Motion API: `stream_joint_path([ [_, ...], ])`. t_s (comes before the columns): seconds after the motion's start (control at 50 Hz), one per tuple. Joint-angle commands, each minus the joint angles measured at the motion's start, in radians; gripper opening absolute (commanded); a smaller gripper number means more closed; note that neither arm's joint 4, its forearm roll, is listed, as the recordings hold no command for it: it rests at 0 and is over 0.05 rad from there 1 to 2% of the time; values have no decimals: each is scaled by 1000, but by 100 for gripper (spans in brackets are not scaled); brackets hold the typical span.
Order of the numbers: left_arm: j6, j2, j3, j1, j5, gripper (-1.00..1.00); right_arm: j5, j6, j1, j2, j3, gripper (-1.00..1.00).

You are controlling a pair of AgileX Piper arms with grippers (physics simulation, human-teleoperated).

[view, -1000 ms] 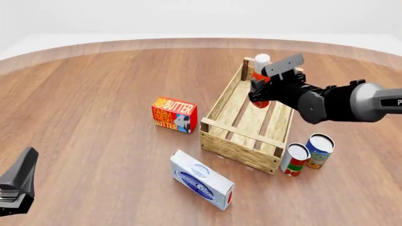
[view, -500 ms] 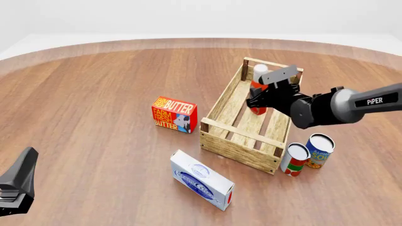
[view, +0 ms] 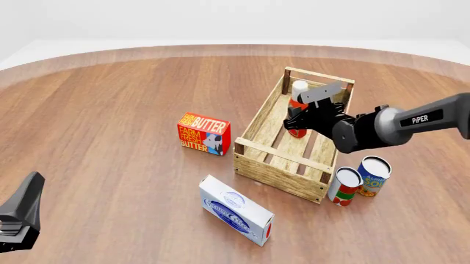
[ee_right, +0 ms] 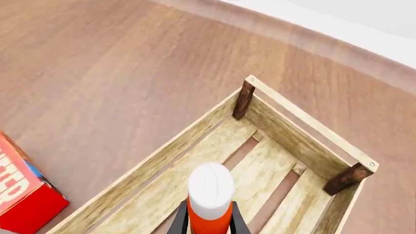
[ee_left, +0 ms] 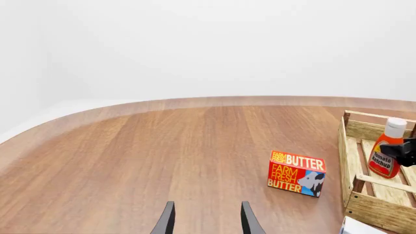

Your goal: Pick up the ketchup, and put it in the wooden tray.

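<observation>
Right end effector [view: 302,114] is gripping the ketchup [view: 298,110] upright inside the tray [view: 279,165], right of centre in the frame; left end effector [ee_left: 204,219] is sitting released. Judging bottle light, rigid, slick; body grip suits

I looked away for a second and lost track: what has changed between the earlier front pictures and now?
The right gripper, shut on the ketchup, has come down and carried the bottle lower into the far half of the wooden tray. It has not let go. The left gripper, butter box, white carton and both cans stayed put.
</observation>
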Motion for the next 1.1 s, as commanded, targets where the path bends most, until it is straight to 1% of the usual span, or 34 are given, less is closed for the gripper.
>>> stream_joint_path([
  [0.02, 0, 0, 0, 0, 0, 100, -13, 7, -7, 16, 5, -100],
  [0.12, 0, -1, 0, 0, 1, 100, -17, 2, -12, 15, 13, -100],
  [0.14, 0, -1, 0, 0, 1, 100, -19, 1, -15, 15, 16, 100],
  [0.26, 0, -1, 0, 0, 1, 100, -26, -1, -17, 4, 26, 100],
  [0.58, 0, 0, 0, 1, 0, 100, -50, -26, -13, -98, 88, 100],
  [0.68, 0, -1, 0, 1, 1, 100, -50, -24, -12, -123, 103, 100],
  [0.92, 0, -2, 0, 1, 3, 100, -54, -36, -11, -254, 195, 100],
  [1.1, 0, -1, 0, 1, 1, 100, -56, -46, 4, -352, 270, 100],
])
